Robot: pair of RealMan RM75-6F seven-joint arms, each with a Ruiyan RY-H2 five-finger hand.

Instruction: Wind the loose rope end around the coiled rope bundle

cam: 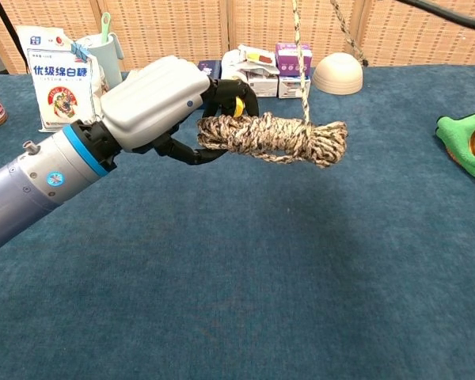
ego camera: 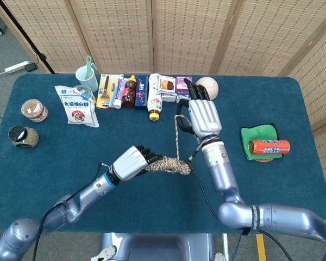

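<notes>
A mottled brown-and-white coiled rope bundle (cam: 279,138) hangs above the blue table (cam: 261,277), held level. My left hand (cam: 163,108) grips its left end; the same left hand (ego camera: 131,162) and rope bundle (ego camera: 170,165) show low in the head view. The loose rope end (ego camera: 177,136) runs taut and nearly straight up from the bundle to my right hand (ego camera: 201,116), which holds it raised high. In the chest view the loose rope end (cam: 300,55) leaves the top edge, and the right hand is out of that frame.
Along the table's far edge stand a cup (ego camera: 87,80), a snack bag (ego camera: 76,105), several bottles and boxes (ego camera: 146,91), and a bowl (ego camera: 206,88). Two jars (ego camera: 33,110) sit far left. A green cloth with an orange can (ego camera: 268,147) lies at right.
</notes>
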